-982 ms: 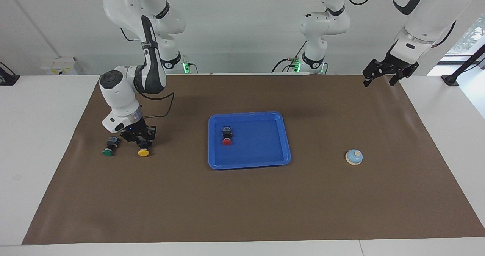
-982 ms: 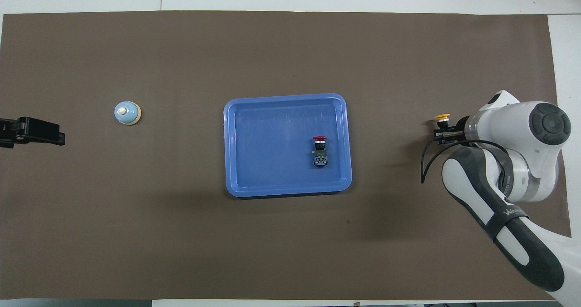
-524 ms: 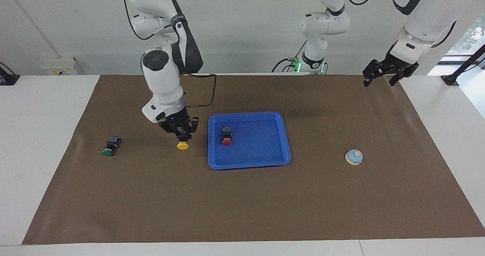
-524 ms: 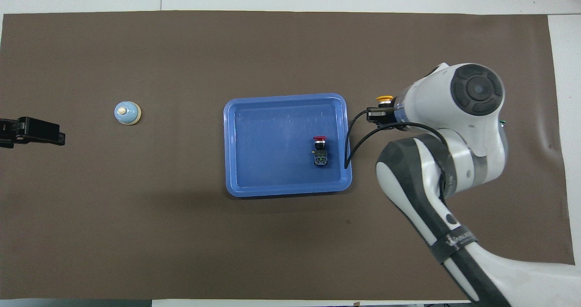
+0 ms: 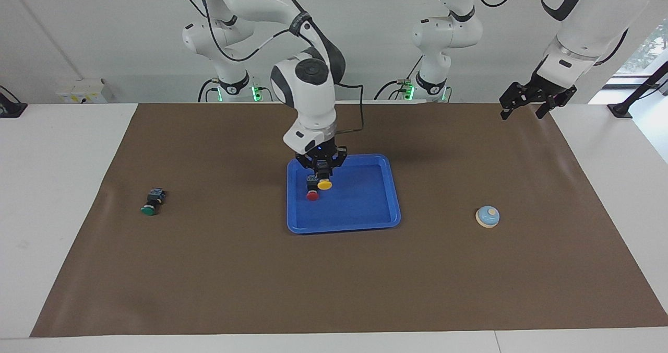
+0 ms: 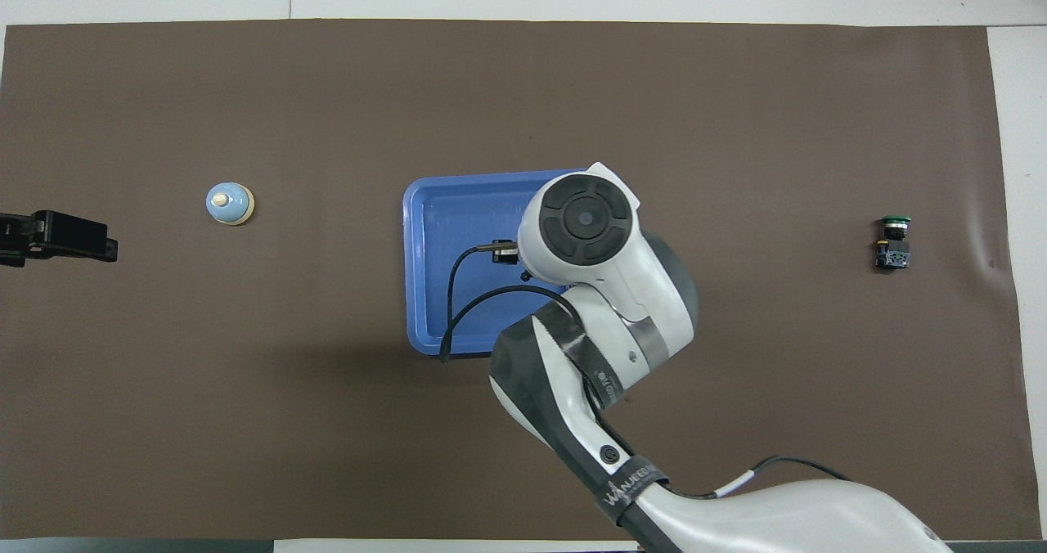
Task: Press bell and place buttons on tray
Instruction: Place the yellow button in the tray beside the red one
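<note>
My right gripper (image 5: pixel 321 173) hangs over the blue tray (image 5: pixel 365 202), shut on the black body of the yellow button (image 5: pixel 324 184). The yellow cap points away from the robots. Just beside it the red button (image 5: pixel 312 195) lies in the tray. In the overhead view the right arm's wrist covers both of them and part of the tray (image 6: pixel 442 234). The green button (image 5: pixel 150 209) (image 6: pixel 893 240) lies on the mat toward the right arm's end. The bell (image 5: pixel 487 216) (image 6: pixel 229 204) stands toward the left arm's end. My left gripper (image 5: pixel 527 105) (image 6: pixel 57 238) waits open, raised over the mat's edge there.
A brown mat (image 5: pixel 334 280) covers the table, with white table top around it. The right arm's cable (image 6: pixel 458 291) loops over the tray. The left arm's base (image 5: pixel 433 81) stands at the robots' edge of the table.
My right gripper lifted the yellow button from beside the green one and carried it toward the left arm's end, until it hung over the tray. The left arm has not moved.
</note>
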### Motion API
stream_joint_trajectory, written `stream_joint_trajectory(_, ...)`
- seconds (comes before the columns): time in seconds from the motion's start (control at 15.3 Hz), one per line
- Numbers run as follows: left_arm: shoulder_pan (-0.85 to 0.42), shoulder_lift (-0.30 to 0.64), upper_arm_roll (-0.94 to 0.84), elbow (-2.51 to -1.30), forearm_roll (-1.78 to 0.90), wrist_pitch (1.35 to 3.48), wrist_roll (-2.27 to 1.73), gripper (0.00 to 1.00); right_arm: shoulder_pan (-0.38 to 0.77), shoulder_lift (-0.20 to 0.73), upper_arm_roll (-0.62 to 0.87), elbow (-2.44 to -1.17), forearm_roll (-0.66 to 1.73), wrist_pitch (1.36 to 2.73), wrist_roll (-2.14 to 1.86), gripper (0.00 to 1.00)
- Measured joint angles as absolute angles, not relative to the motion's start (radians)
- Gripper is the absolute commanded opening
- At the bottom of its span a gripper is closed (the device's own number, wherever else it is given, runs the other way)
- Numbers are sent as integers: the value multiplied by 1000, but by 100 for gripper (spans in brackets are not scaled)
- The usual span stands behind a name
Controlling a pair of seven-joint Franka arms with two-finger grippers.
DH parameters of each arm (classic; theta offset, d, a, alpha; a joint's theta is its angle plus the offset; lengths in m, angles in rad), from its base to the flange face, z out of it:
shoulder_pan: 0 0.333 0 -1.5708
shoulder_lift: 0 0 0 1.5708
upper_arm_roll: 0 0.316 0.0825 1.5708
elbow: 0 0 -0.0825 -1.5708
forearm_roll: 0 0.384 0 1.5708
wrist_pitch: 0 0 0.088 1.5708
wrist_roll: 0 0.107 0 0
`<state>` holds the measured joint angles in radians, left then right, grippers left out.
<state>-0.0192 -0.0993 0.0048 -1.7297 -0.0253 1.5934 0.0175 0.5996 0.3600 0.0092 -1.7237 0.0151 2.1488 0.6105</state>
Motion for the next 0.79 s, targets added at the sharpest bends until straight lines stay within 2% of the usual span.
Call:
stream_joint_trajectory(0.2,-19,-99,5,-1730,-25,1593,17,100,625,461,9,-1680,15,2215,623,0)
stream_joint_trajectory(0.39,-19,-99,5,-1730,-25,1593,17,100,623,497,3,-1717,14,2299,623,0)
stream_joint_trajectory(0.46,-19,-99,5,-1730,-25,1593,17,100,622,498,2,-1737,14,2321,623,5)
stream_joint_trajectory(0.52,-19,-99,5,-1730,-25,1593,17,100,622,497,2,-1749,14,2333,623,73)
stream_joint_trajectory(0.59,-19,-99,5,-1730,-25,1593,17,100,622,496,2,-1754,14,2337,623,100)
stream_joint_trajectory(0.79,-19,-99,5,-1730,-25,1593,17,100,622,487,2,-1747,15,2317,629,100)
